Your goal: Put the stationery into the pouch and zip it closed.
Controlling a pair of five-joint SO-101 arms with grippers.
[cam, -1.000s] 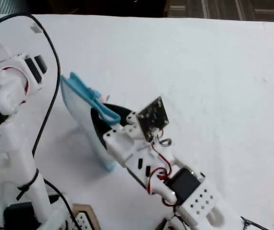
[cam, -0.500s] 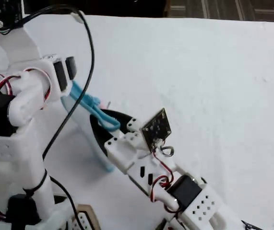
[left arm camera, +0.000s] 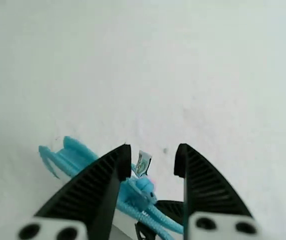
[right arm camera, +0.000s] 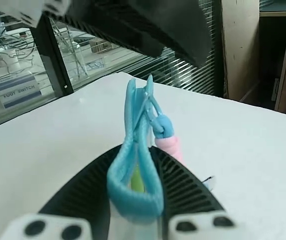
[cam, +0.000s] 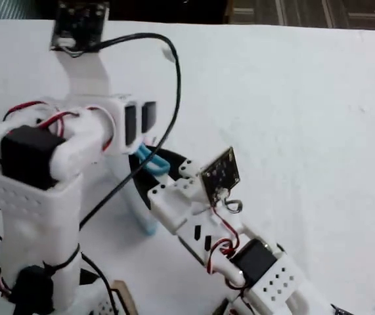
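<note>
Right claw (right arm camera: 138, 165) pinched the blue pouch (cam: 152, 161) on edge at 8 o'clock on the bench (cam: 292, 98), presumably steadying it while the left claw (left arm camera: 153, 155), spread, hovered over the zipper pull (left arm camera: 144, 187) for zipping.

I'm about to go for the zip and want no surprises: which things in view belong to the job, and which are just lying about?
Job:
- blue pouch, clamped in the right gripper
- its zip pull
- green item inside it
- left gripper, open over the zip pull

Lying about:
- wooden piece at the table edge
- black cable on an arm
</note>
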